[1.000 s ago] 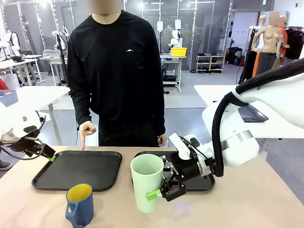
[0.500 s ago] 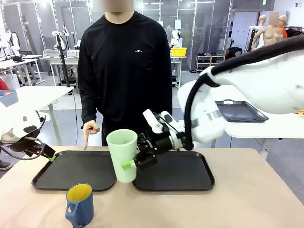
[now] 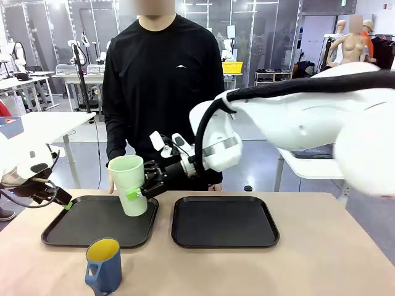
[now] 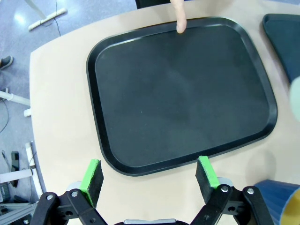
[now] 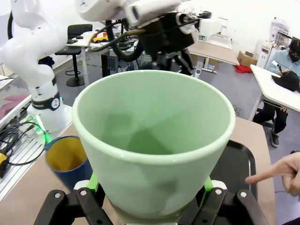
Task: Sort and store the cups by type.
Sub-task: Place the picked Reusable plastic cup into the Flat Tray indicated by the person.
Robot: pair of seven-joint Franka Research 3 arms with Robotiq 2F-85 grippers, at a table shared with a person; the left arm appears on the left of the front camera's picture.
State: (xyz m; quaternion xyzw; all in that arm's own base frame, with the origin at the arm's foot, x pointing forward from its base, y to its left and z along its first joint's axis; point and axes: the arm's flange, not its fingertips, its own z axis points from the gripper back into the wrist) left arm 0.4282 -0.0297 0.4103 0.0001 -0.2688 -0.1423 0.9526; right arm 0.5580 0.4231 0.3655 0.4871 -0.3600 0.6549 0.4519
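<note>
front view: the right gripper [image 3: 141, 188] is clamped on the tall pale mint-green plastic tumbler [image 3: 128, 185], a green pad low on its wall. the right arm reaches across the middle, which puts the tumbler, mouth up and slightly tilted, over the right part of the left black rectangular plastic tray [image 3: 74, 225]. whether its base touches the tray cannot be told. the grip low on the wall leaves the rim free. the right black tray [image 3: 222, 222] lies just beside the left one. the short dark blue mug with handle and yellow inside [image 3: 103, 266] stands upright on the tan table [image 3: 321, 265], near the front edge of the left tray and apart from it. the left gripper [image 3: 62, 201] sits at the left tray's outer edge, well apart from the tumbler.

left wrist view: the left gripper [image 4: 150, 171] stands released, jaws wide, nothing between the green pads [image 4: 92, 176]. a person's finger [image 4: 179, 18] points down at the tray's far rim, apparently marking this tray as the target. the tray floor offers wide open room.

right wrist view: the tumbler [image 5: 154, 140] sits between the fingers of the right gripper [image 5: 150, 206], its inside bare. the mug [image 5: 65, 159] lies low to one side; a person's hand [image 5: 281, 176] points near a tray [image 5: 239, 161]. judgement: lowering calls for clearance from that hand and the raised rim.
</note>
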